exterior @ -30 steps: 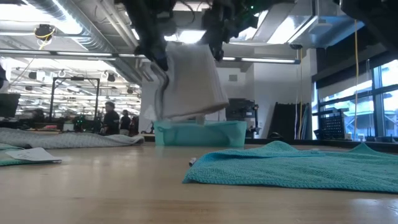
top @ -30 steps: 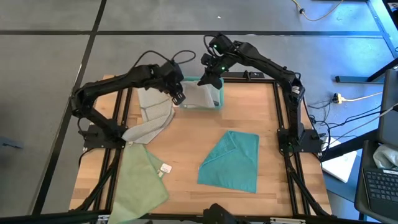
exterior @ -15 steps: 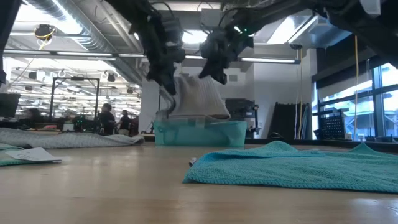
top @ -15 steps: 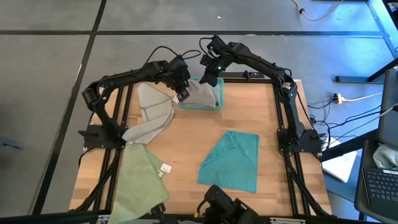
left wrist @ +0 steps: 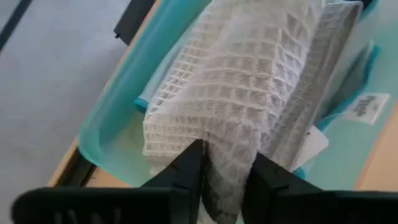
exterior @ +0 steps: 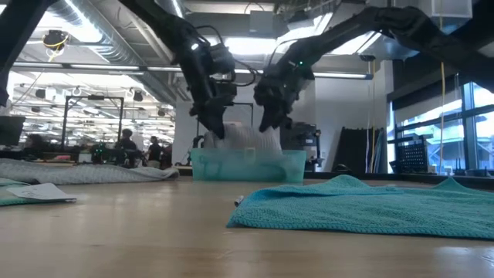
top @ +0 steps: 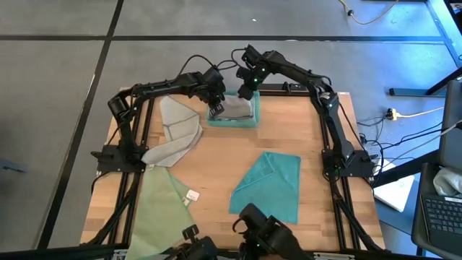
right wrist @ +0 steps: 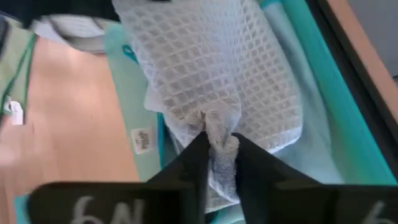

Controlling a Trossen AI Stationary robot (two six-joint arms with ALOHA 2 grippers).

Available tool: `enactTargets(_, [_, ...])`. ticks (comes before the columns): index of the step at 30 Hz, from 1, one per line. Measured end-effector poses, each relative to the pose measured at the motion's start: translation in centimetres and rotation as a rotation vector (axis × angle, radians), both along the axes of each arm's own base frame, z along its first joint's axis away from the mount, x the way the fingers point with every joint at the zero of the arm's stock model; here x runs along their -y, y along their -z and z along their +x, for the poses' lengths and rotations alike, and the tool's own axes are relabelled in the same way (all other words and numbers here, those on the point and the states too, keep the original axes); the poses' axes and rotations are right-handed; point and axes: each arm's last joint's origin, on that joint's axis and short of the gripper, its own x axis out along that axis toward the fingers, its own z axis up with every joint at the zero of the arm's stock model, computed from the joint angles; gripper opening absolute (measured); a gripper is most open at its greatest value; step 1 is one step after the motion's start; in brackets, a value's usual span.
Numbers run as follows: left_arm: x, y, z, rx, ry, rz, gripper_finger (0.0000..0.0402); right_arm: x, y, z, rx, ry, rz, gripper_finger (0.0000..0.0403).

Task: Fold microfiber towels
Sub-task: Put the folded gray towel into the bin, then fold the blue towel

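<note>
1. Nearest the low camera, a teal towel (exterior: 363, 205) lies spread on the worktop (top: 216, 166), untouched; a pale green towel (top: 162, 209) and a grey towel (top: 177, 133) wait on the left side.
2. Farther back stands the teal bin (exterior: 247, 164). A second ago the folded white waffle-weave towel (top: 234, 108) hung high above it; now it has been lowered into the bin, so this towel looks finished and only needs letting go.
3. The left tool (left wrist: 225, 177) still pinches one edge of that towel between its fingers, just loosening.
4. The right tool (right wrist: 217, 154) likewise clamps a bunched fold at the opposite edge, both directly over the bin.
</note>
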Motion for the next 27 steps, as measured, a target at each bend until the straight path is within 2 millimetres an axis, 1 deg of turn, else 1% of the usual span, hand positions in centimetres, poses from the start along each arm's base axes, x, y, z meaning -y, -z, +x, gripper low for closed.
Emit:
enactTargets(2, [-0.3,0.0,-0.2,-0.008,-0.011,0.011,0.0095,0.1,0.6,0.1,-0.020,0.006,0.008,0.0098])
enactTargets(5, [-0.7,0.0,-0.6,-0.035,-0.052,0.044,0.0114,0.4,0.9,0.1,-0.070,0.034,-0.058,0.0141])
enactTargets(9, [-1.1,-0.2,-1.1,-0.048,-0.084,0.050,0.0124,1.0,0.3,0.0,-0.145,0.105,-0.224,0.0187])
enactTargets(12, [-0.9,-0.3,-1.4,-0.057,-0.101,0.032,0.0123,1.2,-0.5,0.1,-0.132,0.113,-0.258,0.0209])
enactTargets(14, [-0.9,-0.4,-1.3,-0.052,-0.098,0.034,0.0122,1.2,-0.9,0.2,-0.114,0.113,-0.265,0.0217])
enactTargets(16, [-0.7,-0.5,-1.4,-0.056,-0.096,0.027,0.0122,1.1,-1.2,0.3,-0.068,0.083,-0.231,0.0220])
enactTargets(18, [-0.6,-0.6,-1.3,-0.049,-0.093,0.030,0.0122,1.0,-1.3,0.5,-0.020,0.041,-0.199,0.0220])
enactTargets(20, [-0.5,-0.7,-1.2,-0.047,-0.093,0.027,0.0122,0.6,-1.2,0.4,-0.013,0.012,-0.156,0.0216])
enactTargets(22, [-0.4,-0.6,-1.3,-0.049,-0.094,0.019,0.0122,0.1,-1.1,0.5,0.010,-0.030,-0.094,0.0211])
enactTargets(27, [-0.2,-0.5,-1.4,-0.056,-0.089,-0.030,0.0122,-1.8,-0.9,0.1,0.036,-0.153,0.125,0.0199])
